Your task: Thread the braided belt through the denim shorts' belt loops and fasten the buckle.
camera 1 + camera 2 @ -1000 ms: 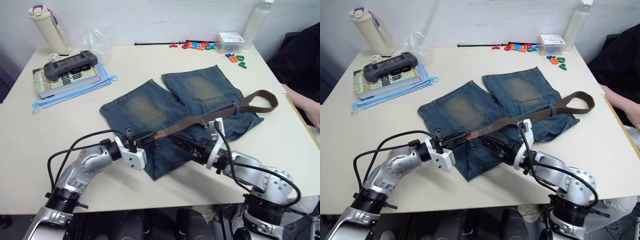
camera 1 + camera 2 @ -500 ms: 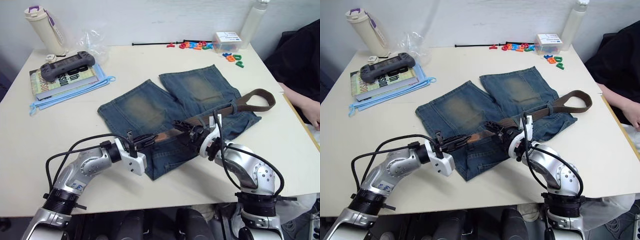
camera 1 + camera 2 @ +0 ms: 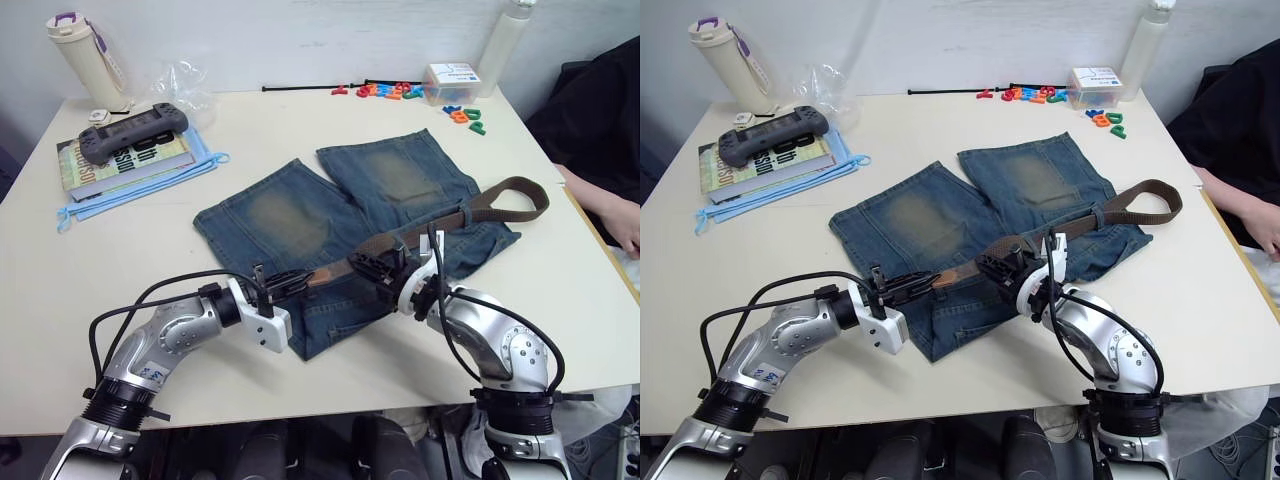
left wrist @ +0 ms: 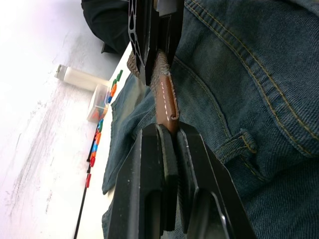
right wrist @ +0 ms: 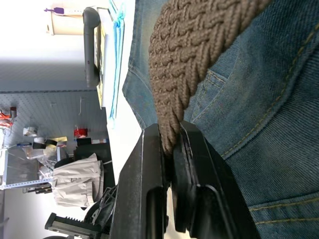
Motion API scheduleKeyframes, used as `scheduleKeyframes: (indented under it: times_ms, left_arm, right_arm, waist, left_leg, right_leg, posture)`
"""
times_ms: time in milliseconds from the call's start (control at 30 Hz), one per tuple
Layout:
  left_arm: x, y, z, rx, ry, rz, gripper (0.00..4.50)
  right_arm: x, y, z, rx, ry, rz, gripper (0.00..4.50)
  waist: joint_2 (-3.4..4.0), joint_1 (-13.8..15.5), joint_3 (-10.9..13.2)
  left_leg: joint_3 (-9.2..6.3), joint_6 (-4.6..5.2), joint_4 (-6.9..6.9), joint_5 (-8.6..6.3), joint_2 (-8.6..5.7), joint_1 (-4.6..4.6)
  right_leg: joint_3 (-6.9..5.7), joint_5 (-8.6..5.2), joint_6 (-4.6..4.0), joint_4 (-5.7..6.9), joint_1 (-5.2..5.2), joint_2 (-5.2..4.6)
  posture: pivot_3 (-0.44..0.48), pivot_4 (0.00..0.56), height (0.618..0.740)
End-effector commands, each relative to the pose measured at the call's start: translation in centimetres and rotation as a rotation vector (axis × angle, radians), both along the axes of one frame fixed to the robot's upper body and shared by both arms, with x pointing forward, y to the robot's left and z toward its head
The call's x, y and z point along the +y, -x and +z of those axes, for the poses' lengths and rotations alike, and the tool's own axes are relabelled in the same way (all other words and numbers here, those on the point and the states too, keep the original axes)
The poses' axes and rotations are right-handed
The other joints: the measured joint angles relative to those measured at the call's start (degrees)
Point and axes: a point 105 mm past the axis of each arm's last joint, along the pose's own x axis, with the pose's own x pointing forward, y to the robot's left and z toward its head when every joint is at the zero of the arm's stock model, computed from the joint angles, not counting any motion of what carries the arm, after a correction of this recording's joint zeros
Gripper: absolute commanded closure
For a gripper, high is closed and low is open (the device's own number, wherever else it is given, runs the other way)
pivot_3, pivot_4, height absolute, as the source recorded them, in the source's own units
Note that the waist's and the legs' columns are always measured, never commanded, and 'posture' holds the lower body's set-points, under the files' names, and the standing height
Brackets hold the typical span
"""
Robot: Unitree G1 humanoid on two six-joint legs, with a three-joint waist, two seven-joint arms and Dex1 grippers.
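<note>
The denim shorts (image 3: pixel 300 215) lie flat in the middle of the table, waistband toward me. The braided belt (image 3: pixel 440 222) runs across them from a loop at the right (image 3: pixel 520 195) to its reddish leather tip (image 4: pixel 166 102) near the waistband. My left gripper (image 3: pixel 285 284) is shut on that leather tip. Just to its right, my right gripper (image 3: pixel 372 266) is shut on the braided strap (image 5: pixel 194 55). One of the belt loops (image 4: pixel 240 146) lies beside the tip. The buckle is hidden.
At the back left stand a tumbler (image 3: pixel 85 50), a game controller (image 3: pixel 135 128) on a book (image 3: pixel 120 160) and a crumpled plastic bag (image 3: pixel 185 85). Magnet letters (image 3: pixel 400 90), a clear box (image 3: pixel 452 83) and a bottle (image 3: pixel 505 45) sit at the back right. A person (image 3: pixel 600 130) sits at the right edge.
My right gripper has moved up and left to the belt and closed on the braided strap beside my left gripper. The left gripper has kept its hold on the tip.
</note>
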Motion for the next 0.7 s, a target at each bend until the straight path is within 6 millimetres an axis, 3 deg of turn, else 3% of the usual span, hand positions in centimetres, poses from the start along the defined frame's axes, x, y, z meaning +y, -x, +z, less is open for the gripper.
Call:
scheduleKeyframes:
  times_ms: [33,167,300,467,567,700]
  left_arm:
    - [0.0,0.6,1.4,0.005,0.083,-0.024,3.28]
    - [0.4,1.0,1.8,0.148,0.185,-0.019,1.45]
    - [1.5,2.6,2.0,0.468,0.342,-0.029,1.45]
    - [4.6,4.5,2.1,0.889,0.513,0.027,1.45]
    - [6.3,5.2,1.8,0.97,0.518,0.071,1.45]
    - [6.9,5.6,1.7,0.985,0.527,0.094,1.45]
  right_arm:
    - [-0.3,0.0,1.4,-0.07,-0.014,-0.018,4.5]
    - [-0.4,0.0,1.6,-0.092,-0.015,-0.034,4.5]
    - [-0.8,-0.2,1.6,-0.121,0.011,-0.056,4.5]
    - [-0.9,-0.1,1.6,-0.185,0.067,-0.067,4.5]
    - [-0.8,-0.2,1.4,-0.228,0.129,-0.076,4.5]
    - [-0.4,-0.3,1.3,-0.279,0.154,-0.077,4.5]
  waist:
    - [0.0,0.0,0.0]
    - [0.0,0.0,0.0]
    - [0.01,-0.1,0.0]
    - [0.04,-0.3,0.0]
    - [0.06,-0.2,0.0]
    - [0.05,0.1,0.0]
  left_leg:
    - [0.0,0.0,0.0,0.0,0.0,0.0]
    - [-0.01,0.0,0.0,0.0,0.0,0.0]
    - [-0.01,-0.02,0.0,0.01,0.02,0.0]
    - [-0.05,-0.09,0.01,0.04,0.07,0.05]
    - [-0.07,-0.12,0.0,0.04,0.06,0.13]
    - [-0.05,-0.14,-0.01,0.0,0.04,0.12]
  right_leg:
    - [0.0,0.0,0.0,0.0,0.0,0.0]
    - [0.0,0.0,0.0,-0.02,0.0,0.0]
    - [0.03,0.0,0.0,-0.08,0.0,0.0]
    - [0.06,-0.01,-0.02,-0.26,0.03,0.04]
    - [0.06,-0.02,-0.03,-0.27,0.08,0.04]
    - [0.06,-0.01,-0.03,-0.3,0.08,0.03]
  posture:
    - [0.0,0.15,0.718]
    - [0.0,0.15,0.718]
    - [0.0,0.15,0.718]
    - [0.0,0.15,0.718]
    - [0.0,0.15,0.718]
    - [0.0,0.15,0.718]
